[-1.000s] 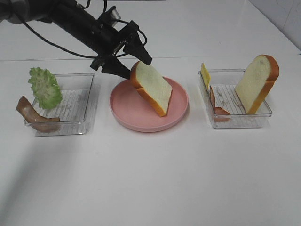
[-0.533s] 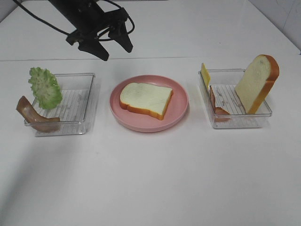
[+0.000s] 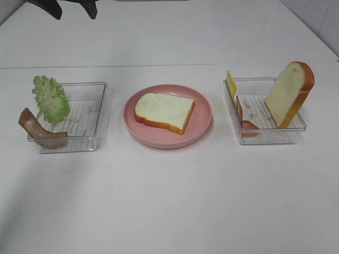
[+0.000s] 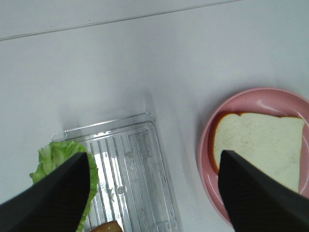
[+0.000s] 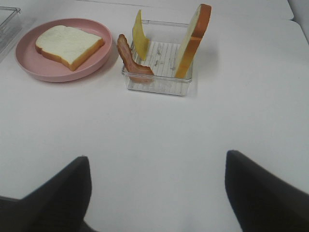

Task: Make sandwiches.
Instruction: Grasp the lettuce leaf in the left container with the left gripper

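Observation:
One white bread slice (image 3: 164, 112) with an orange-brown crust lies flat on the pink plate (image 3: 205, 124). A second slice (image 3: 288, 94) stands upright in the right clear tray (image 3: 270, 138), beside a yellow cheese piece (image 3: 231, 83) and a pinkish-brown ham strip (image 3: 244, 119). Green lettuce (image 3: 50, 99) and a brown bacon strip (image 3: 39, 131) lean on the left tray (image 3: 87, 114). My left gripper (image 3: 71, 7) is open and empty, high at the far left; its wrist view shows the lettuce (image 4: 60, 159) and the plated bread (image 4: 260, 145) below. My right gripper (image 5: 157, 162) is open and empty over bare table.
The white table runs wide in front of the plate and trays. In the right wrist view the right tray (image 5: 159, 83) sits ahead, with the plate (image 5: 29, 62) beyond it to one side. A table seam crosses behind the trays.
The left gripper let go of the bread slice, which dropped from tilted to flat on the plate. The left arm then pulled away up and to the far left.

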You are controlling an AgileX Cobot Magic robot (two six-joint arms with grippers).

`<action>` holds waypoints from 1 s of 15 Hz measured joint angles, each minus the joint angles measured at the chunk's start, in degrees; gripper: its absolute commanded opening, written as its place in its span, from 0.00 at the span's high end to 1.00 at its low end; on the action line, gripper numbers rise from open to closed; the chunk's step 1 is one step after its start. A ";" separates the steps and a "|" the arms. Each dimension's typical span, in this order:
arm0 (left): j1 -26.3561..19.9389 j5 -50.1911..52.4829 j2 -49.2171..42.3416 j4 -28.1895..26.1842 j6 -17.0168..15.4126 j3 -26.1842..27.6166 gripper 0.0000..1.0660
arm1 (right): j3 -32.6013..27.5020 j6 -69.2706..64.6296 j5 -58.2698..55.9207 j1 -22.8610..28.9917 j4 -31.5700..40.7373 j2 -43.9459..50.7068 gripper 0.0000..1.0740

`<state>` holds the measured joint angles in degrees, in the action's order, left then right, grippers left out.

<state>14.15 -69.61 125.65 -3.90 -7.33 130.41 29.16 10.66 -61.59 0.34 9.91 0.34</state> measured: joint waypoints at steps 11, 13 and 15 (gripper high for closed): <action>-9.74 -0.23 -3.32 3.09 -3.27 -22.17 0.34 | 0.00 0.00 0.00 0.00 0.00 0.00 0.32; -10.89 -0.29 -2.58 3.32 -3.44 -22.52 0.34 | 0.00 0.00 0.00 0.00 0.00 0.00 0.32; -10.94 -0.29 -1.03 3.04 -3.44 -22.52 0.34 | 0.00 0.00 0.00 0.00 0.00 0.00 0.32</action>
<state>3.21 -69.90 124.62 -0.86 -10.77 107.89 29.16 10.66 -61.59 0.34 9.91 0.34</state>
